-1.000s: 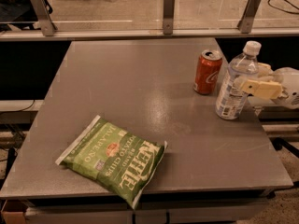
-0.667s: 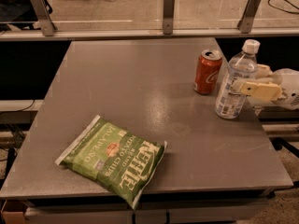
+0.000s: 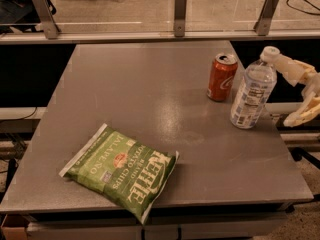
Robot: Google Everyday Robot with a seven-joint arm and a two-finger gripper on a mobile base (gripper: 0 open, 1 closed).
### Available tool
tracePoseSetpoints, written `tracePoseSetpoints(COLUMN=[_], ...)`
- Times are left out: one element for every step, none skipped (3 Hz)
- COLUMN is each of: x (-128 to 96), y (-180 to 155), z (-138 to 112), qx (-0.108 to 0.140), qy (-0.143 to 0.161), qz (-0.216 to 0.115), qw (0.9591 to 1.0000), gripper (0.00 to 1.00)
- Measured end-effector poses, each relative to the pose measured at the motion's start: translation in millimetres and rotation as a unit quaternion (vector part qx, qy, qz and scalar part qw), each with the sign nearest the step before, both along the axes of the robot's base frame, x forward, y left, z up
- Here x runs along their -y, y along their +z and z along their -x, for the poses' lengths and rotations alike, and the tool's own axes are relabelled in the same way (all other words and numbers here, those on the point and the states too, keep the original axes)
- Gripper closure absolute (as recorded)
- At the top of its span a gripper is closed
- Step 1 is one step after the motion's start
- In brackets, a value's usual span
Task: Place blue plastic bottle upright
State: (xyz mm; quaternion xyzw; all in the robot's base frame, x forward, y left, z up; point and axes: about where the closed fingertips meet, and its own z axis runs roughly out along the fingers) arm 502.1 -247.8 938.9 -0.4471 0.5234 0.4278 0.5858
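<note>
The blue plastic bottle, clear and ribbed with a white cap and a white-and-blue label, stands upright near the table's right edge. My gripper is just to its right, off the table's edge, and it is open. The pale upper finger reaches toward the bottle's cap and looks close to or touching it. The lower finger hangs apart from the bottle, to its right. Nothing is held between the jaws.
A red Coca-Cola can stands upright just left of and behind the bottle. A green Kettle chips bag lies flat at the table's front left. The grey table has a rail with posts behind it.
My gripper was partly open at the bottle's middle. It has now opened wider and drawn back to the right. The bottle stays standing in the same spot.
</note>
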Motion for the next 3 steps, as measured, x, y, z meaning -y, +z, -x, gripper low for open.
tracePoseSetpoints(x=[37.9,97.6,101.5], y=[15.3,45.6,51.6], z=[10.5,21.2,19.0], qx=[0.02,0.037,0.043], qy=[-0.03,-0.104,-0.111], qz=[0.06,0.118,0.117], qw=[0.9976,0.9869,0.986], gripper=[0.0,0.0,0.0])
